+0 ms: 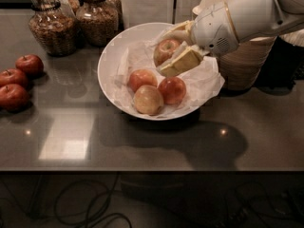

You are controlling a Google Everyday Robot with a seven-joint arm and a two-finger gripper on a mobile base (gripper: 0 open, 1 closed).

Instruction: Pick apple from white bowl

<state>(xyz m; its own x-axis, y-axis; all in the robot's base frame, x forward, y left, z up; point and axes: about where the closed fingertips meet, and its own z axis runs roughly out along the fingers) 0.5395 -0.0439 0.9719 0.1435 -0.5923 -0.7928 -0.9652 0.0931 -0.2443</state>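
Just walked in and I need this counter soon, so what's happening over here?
A robot arm is taking fruit out of the white bowl. Its gripper is over the bowl's back right part, jaws closed on the apple, a reddish one with a yellow-green patch. In the bowl, three more apples lie on the paper lining. On the left of the counter sit three dark red apples.

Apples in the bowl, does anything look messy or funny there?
Nothing is spilled or broken. The claw grips the apple over the white bowl. The only untidy thing is the crumpled paper, which flops over the bowl's right rim.
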